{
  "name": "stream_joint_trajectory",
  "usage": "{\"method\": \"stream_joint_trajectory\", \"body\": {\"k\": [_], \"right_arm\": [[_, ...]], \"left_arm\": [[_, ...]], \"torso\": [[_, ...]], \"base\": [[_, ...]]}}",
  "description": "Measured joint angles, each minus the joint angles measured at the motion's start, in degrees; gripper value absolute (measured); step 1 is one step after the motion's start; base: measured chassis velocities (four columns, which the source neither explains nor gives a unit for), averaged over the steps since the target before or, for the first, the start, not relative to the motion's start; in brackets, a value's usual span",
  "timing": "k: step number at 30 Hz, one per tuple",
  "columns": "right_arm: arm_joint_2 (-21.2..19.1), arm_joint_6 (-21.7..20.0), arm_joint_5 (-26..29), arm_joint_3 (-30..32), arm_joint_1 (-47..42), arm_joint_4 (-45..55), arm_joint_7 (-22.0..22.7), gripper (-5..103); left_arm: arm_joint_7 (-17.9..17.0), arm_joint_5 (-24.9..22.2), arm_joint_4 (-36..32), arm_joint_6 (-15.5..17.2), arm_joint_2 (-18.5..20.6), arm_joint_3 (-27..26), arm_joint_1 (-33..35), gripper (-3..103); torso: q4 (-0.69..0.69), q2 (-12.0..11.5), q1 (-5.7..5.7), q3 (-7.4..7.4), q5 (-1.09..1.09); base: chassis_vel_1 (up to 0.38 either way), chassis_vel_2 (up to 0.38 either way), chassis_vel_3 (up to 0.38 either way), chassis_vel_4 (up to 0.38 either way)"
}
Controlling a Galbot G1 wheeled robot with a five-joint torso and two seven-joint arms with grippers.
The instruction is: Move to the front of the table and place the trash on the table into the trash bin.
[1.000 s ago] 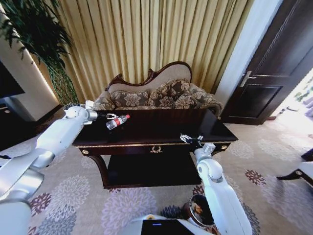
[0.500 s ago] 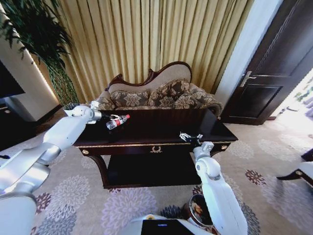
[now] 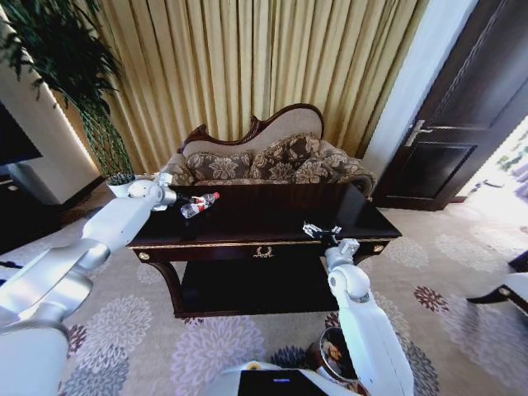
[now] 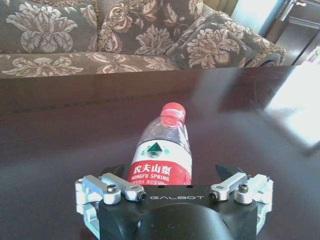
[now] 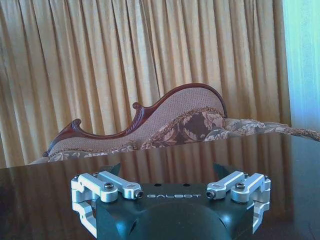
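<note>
The left gripper (image 4: 170, 175) is spread wide around the bottle (image 4: 162, 147) lying at the table's (image 3: 272, 219) left rear, cap pointing straight away, base between the jaws.

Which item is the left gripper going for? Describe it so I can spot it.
Look at the dark table in front of the sofa. Near its left end lies a clear bottle with a red cap and label, between the open fingers of the left gripper.
</note>
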Motion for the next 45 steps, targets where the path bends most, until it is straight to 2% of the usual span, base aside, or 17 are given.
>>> {"method": "stream_joint_trajectory", "body": {"k": [2,5,7,8,11,12,14,16,19,22,37,39,45], "right_arm": [[0.0,0.0,0.0,0.0,0.1,-0.1,0.0,100],[-0.1,0.0,0.0,0.0,0.1,-0.1,0.0,100],[-0.1,0.0,0.0,0.0,0.1,-0.1,0.0,100],[-0.1,0.0,0.0,0.0,0.1,-0.1,0.0,100],[0.0,0.0,0.0,0.0,0.2,-0.3,0.0,100],[0.0,0.0,0.0,0.0,0.2,-0.3,0.0,100],[0.1,0.0,0.0,0.0,0.2,-0.4,0.0,100],[0.1,0.0,0.0,-0.1,0.2,-0.4,0.0,100],[0.1,0.0,0.0,-0.1,0.2,-0.4,0.0,100],[0.1,0.0,0.1,0.0,0.1,-0.3,0.0,100],[-0.2,-0.2,0.1,-0.1,0.3,-0.4,0.0,100],[-0.4,-0.3,0.2,0.0,0.4,-0.2,0.0,100],[-0.7,-0.6,1.2,0.0,0.8,0.5,0.2,100]], "left_arm": [[0.0,0.1,0.0,0.0,-0.2,-0.1,0.1,90],[0.0,0.2,-0.1,0.0,-0.2,-0.2,0.2,84],[0.0,0.2,-0.3,0.0,0.0,-0.3,0.2,73],[0.0,0.2,-0.3,0.0,0.0,-0.3,0.2,73],[0.1,0.2,-0.6,0.0,0.5,-0.5,0.4,57],[0.1,0.2,-0.6,0.0,0.5,-0.5,0.4,57],[0.1,0.3,-0.8,0.0,0.8,-0.6,0.5,49],[0.1,0.3,-1.0,0.0,0.9,-0.8,0.6,49],[0.0,0.6,-1.9,0.0,1.3,-1.6,1.1,39],[0.0,0.8,-2.7,0.0,1.6,-2.4,1.5,34],[-0.6,1.0,-9.0,0.0,4.1,-7.3,3.6,34],[-1.0,0.9,-11.6,0.0,4.9,-8.8,4.5,32],[-2.5,0.7,-16.0,0.0,5.9,-13.1,6.8,34]], "torso": [[0.00,0.0,0.00,0.00,0.00],[0.01,0.0,0.00,0.00,-0.01],[0.01,0.0,0.00,0.00,-0.01],[0.01,0.0,0.00,0.00,-0.01],[0.01,0.0,0.00,0.00,-0.01],[0.01,0.0,0.00,0.00,-0.01],[0.00,0.0,0.00,0.00,-0.01],[0.01,0.0,0.00,0.00,-0.01],[0.01,0.0,0.00,0.00,-0.01],[0.01,0.0,0.00,0.00,-0.01],[0.01,0.0,0.00,0.00,-0.01],[0.00,0.0,0.00,0.00,0.00],[0.01,0.0,0.00,0.00,-0.01]], "base": [[0.000,0.000,0.000,0.000],[0.000,0.000,0.000,0.000],[0.000,0.000,0.000,0.000],[0.000,0.000,0.000,0.000],[0.000,0.000,0.000,0.000],[0.000,0.000,0.000,0.000],[0.000,0.000,0.000,0.000],[0.000,0.000,0.000,0.000],[0.000,0.000,0.000,0.000],[0.000,0.000,0.000,0.000],[0.000,0.000,0.000,0.000],[0.000,0.000,0.000,0.000],[0.000,0.000,0.000,0.000]]}}
